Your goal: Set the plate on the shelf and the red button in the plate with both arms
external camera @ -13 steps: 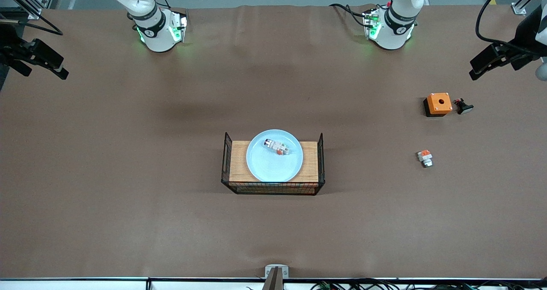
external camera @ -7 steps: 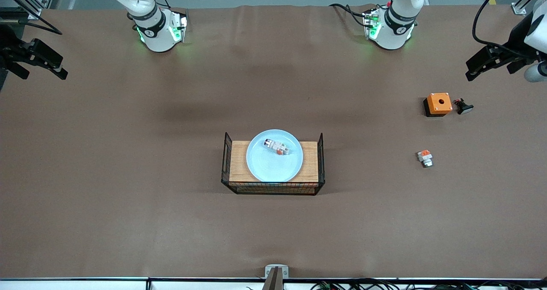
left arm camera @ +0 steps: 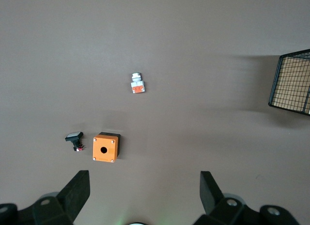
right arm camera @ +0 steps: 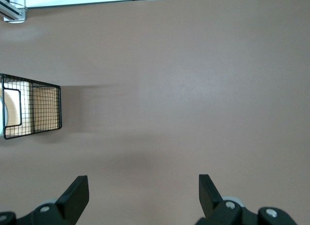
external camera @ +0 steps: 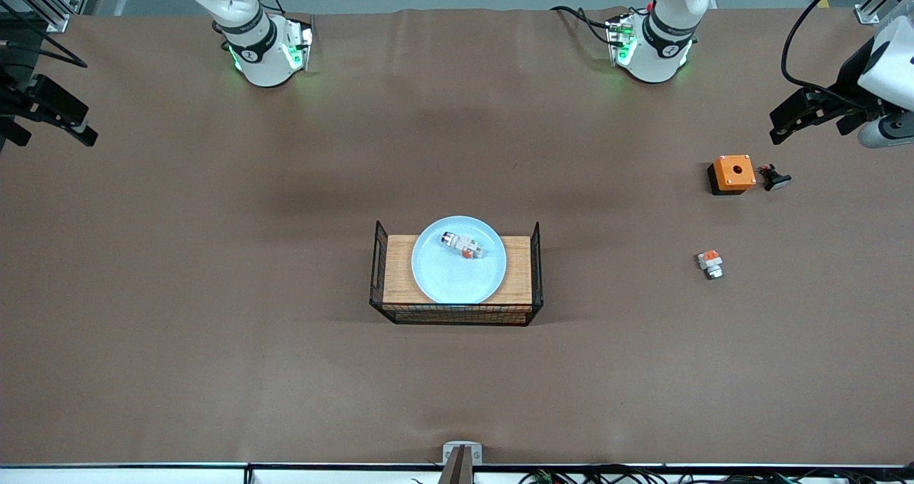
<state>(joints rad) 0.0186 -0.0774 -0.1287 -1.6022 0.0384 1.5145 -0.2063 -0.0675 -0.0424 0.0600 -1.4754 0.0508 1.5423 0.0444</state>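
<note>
The pale-blue plate [external camera: 457,273] lies on a wooden board in a black wire basket [external camera: 455,316] at the table's middle. The red button [external camera: 462,245] lies on its side in the plate, on the part nearer the robots' bases. My left gripper [external camera: 810,130] is open and empty, up over the left arm's end of the table; its own view shows its spread jaws [left arm camera: 145,191]. My right gripper [external camera: 50,133] is open and empty over the right arm's end [right arm camera: 144,193]. The plate's edge shows in the right wrist view; the button is out of both wrist views.
An orange box [external camera: 732,173] with a hole, a black button [external camera: 775,178] beside it and a short white-and-orange block [external camera: 710,263] lie near the left arm's end. They show in the left wrist view: box [left arm camera: 105,147], black button [left arm camera: 74,138], block [left arm camera: 137,84]. The basket's end shows in both wrist views [left arm camera: 290,82] [right arm camera: 31,111].
The right gripper has drifted toward the right arm's end of the table. The left arm's wrist has come further into view. Plate, button and loose parts have not moved.
</note>
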